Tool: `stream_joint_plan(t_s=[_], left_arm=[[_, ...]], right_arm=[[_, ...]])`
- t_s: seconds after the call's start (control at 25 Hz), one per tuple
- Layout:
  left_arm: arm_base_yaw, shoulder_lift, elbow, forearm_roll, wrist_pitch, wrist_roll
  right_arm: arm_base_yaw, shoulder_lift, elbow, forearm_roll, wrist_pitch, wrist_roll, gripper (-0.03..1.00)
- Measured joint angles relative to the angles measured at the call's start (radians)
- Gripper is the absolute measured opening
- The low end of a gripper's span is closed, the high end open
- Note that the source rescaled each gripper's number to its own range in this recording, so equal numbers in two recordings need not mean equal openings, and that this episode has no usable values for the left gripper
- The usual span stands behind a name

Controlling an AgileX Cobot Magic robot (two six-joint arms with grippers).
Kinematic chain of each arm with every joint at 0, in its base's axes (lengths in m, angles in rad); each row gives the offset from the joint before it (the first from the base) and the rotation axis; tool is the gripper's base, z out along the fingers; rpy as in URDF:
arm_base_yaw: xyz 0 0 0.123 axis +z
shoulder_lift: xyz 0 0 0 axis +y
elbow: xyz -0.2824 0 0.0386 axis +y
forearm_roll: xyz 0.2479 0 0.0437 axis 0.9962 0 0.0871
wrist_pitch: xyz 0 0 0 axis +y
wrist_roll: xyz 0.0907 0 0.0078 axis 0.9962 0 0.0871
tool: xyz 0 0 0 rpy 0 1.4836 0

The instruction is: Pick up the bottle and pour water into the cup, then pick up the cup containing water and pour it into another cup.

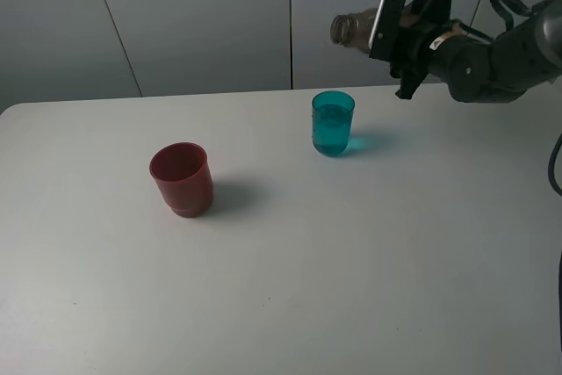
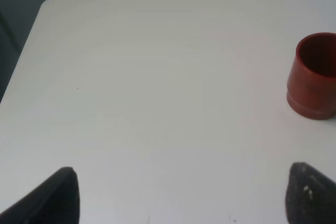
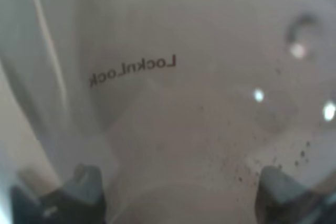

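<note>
The smoky grey-brown bottle (image 1: 354,28) lies nearly level in the air, its neck pointing left, up and to the right of the teal cup (image 1: 333,123). My right gripper (image 1: 392,31) is shut on the bottle's body. In the right wrist view the bottle (image 3: 173,93) fills the picture between the right gripper's (image 3: 181,190) dark fingertips. The teal cup stands upright with water in it. The dark red cup (image 1: 182,179) stands upright to the left, also seen as the red cup (image 2: 315,77) in the left wrist view. My left gripper (image 2: 184,198) hovers open over bare table, well short of the red cup.
The white table (image 1: 351,261) carries only the two cups. Its rounded far left corner (image 2: 50,3) shows in the left wrist view. Grey wall panels stand behind the table's back edge.
</note>
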Motion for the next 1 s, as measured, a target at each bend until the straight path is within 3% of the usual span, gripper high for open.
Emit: stream_joint_plan(t_s=[0.28,0.4,0.52,0.64,1.0], left_arm=[[0.0,0.0,0.0,0.0,0.0,0.0],[0.0,0.0,0.0,0.0,0.0,0.0],[0.0,0.0,0.0,0.0,0.0,0.0],[0.0,0.0,0.0,0.0,0.0,0.0],[0.0,0.0,0.0,0.0,0.0,0.0]], right_arm=[[-0.033,-0.028,0.022,0.005,0.084,0.64,0.0],[-0.088,-0.028,0.042,-0.023,0.079,0.962,0.0],[-0.145,-0.01,0.049,-0.085,0.045,1.203,0.0],[-0.165,0.028,0.053,-0.121,-0.024,1.326,0.0],[-0.167,0.142,0.056,-0.192,-0.154,1.386,0.0]])
